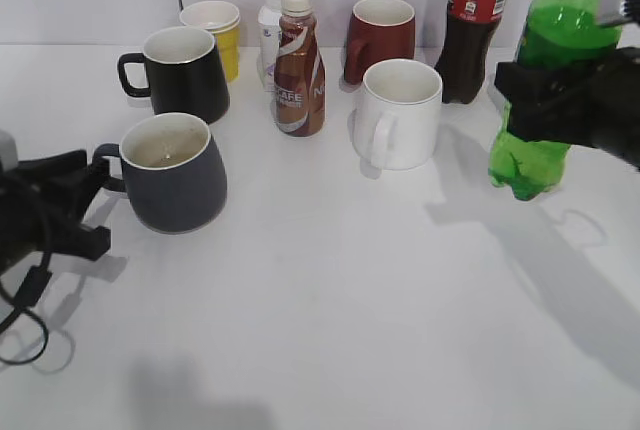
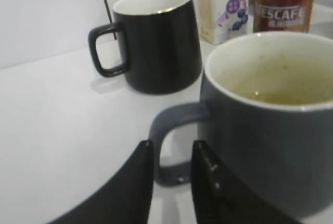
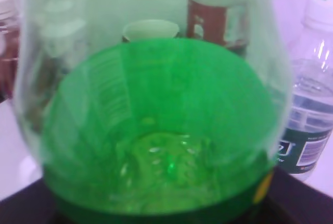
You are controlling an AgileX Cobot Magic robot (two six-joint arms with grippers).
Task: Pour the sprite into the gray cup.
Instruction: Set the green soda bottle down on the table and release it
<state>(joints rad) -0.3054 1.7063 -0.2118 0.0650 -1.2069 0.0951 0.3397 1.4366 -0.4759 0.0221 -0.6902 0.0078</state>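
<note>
The gray cup (image 1: 175,175) stands upright at the left, with a little liquid at its bottom; it also shows in the left wrist view (image 2: 270,146). My left gripper (image 1: 98,182) (image 2: 171,148) is a little above the table with its jaws either side of the cup's loop handle (image 2: 166,172). A gap shows between the handle and the right jaw. My right gripper (image 1: 550,100) is shut on the sprite (image 1: 558,25), a green bottle held tilted above the table at the far right. The sprite fills the right wrist view (image 3: 156,130).
A black mug (image 1: 185,70), a yellow cup (image 1: 218,30), a white bottle (image 1: 270,25) and a Nescafe bottle (image 1: 298,75) stand behind the gray cup. A white mug (image 1: 400,115), a red mug (image 1: 380,35) and a cola bottle (image 1: 475,35) are mid-right.
</note>
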